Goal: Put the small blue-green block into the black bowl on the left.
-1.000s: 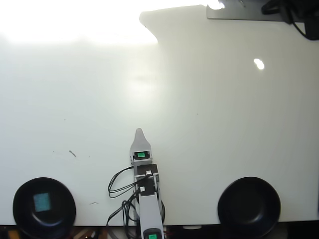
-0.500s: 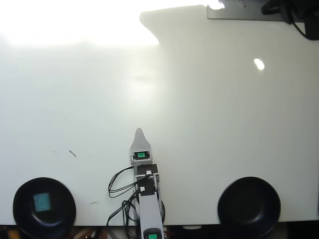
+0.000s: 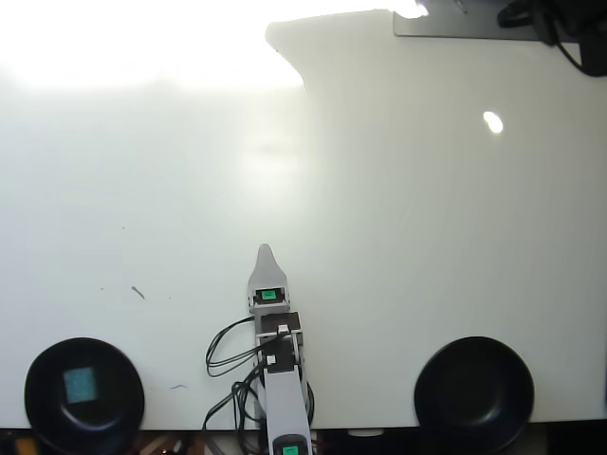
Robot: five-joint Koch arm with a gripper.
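Overhead view, left to right. Bottom left corner: black bowl point(image 3: 83, 395) sits at the near edge of the white table point(image 3: 427, 237), glossy, round. Small blue-green block point(image 3: 81, 384) lies flat inside it, about mid-bowl, slightly left of centre, not touching the rim. A few small dark scuff marks point(image 3: 138, 293) on the table above and right of the bowl.

Centre bottom: grey robot arm point(image 3: 282, 389) comes in from the bottom edge, pointing straight up the picture, black cables point(image 3: 228, 355) looped on its left side. Small green squares show on its body. Claw point(image 3: 265, 251) at the tip points away toward the table middle, holding nothing. Only one pointed tip shows from above, so cannot tell if the jaws are apart or together. Claw is well apart from both bowls.

Bottom right: second black bowl point(image 3: 473, 391), same look, nothing visible inside.

Top left of the table is washed out by glare. Top right corner: dark gear and cables point(image 3: 555, 24) at the far table edge, plus a small bright light spot point(image 3: 492, 121).
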